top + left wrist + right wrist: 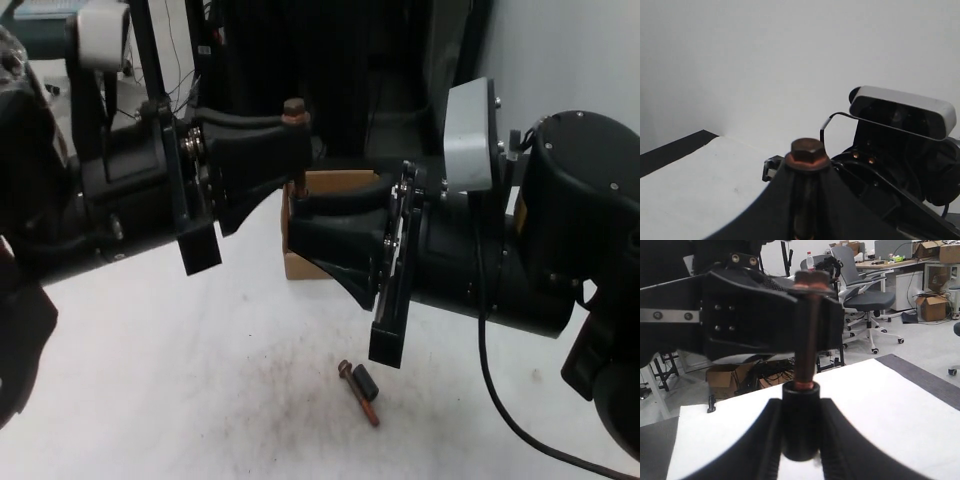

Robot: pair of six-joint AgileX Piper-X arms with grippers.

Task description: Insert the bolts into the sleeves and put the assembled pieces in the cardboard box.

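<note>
The bolt (pixel 807 330) stands upright, clamped in the left end effector (pixel 288 150), its tip inside the sleeve (pixel 800 420), which the right end effector (pixel 315 225) grips just beneath. The cardboard box (pixel 340 182) sits just behind both; a loose bolt and a loose sleeve lie side by side on the worktop (pixel 200 380) below the right one

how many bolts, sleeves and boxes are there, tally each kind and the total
bolts: 2 (held bolt, lying bolt)
sleeves: 2 (held sleeve, sleeve beside the lying bolt)
cardboard box: 1
total: 5
</note>
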